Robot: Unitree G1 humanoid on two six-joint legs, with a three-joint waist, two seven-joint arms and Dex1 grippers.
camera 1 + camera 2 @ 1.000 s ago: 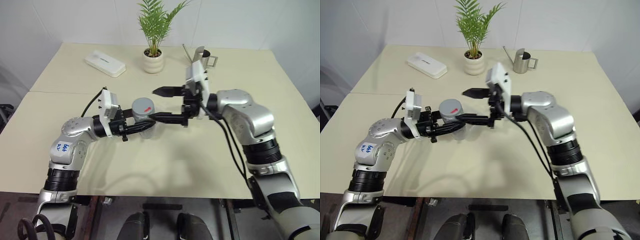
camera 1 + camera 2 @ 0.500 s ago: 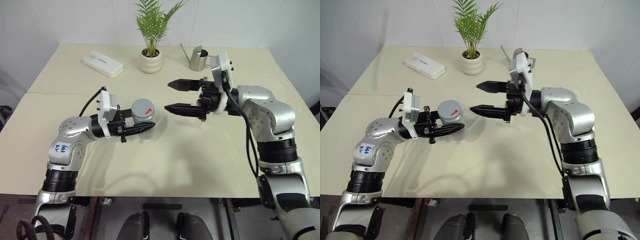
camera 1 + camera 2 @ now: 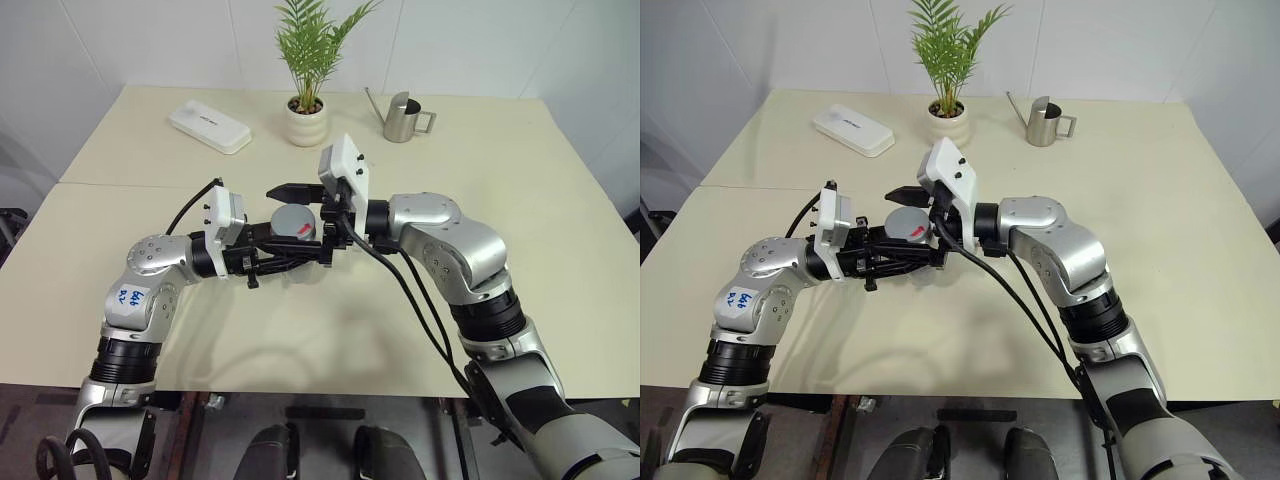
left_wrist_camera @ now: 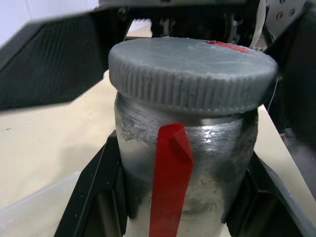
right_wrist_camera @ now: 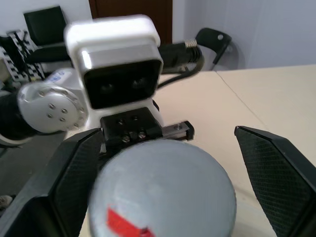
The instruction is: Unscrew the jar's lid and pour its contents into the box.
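Head views. You are holding the jar [image 3: 297, 235] upright above the desk [image 3: 560, 200], mid-desk in front of the robot, with the left gripper [image 3: 300, 258] clamped on its body. The right gripper [image 3: 292, 222] is standing spread wide, one finger on either side of the lid [image 3: 296, 219], neither pad pressing it as far as you can tell. Behind are sitting a potted plant [image 3: 307, 110], a steel watering can [image 3: 402, 116] and a white oblong case [image 3: 209, 127]. The box cannot be told apart under the arms in these views.

Left wrist view. The jar [image 4: 185, 173] is showing as a dull silvery cylinder, scuffed, with a red strip running down its side; the lid [image 4: 192, 73] is grey, ribbed round its edge, as wide as the jar, and seated fully down. Black fingers [image 4: 96, 197] are bearing on both flanks. A clear plastic edge, probably the box [image 4: 34, 217], is lying just below and beside the jar.

Right wrist view. The lid [image 5: 163, 195] is lying between the two spread fingers [image 5: 69, 182], a red patch on its flat top.

Step in hand, as judged: seating the right gripper on the lid. You are advised to centre the ribbed rim between the pads, close level with the lid's edge and not on the jar's shoulder, then twist while the left grip is staying firm. The contents cannot be made out through the scuffed wall.
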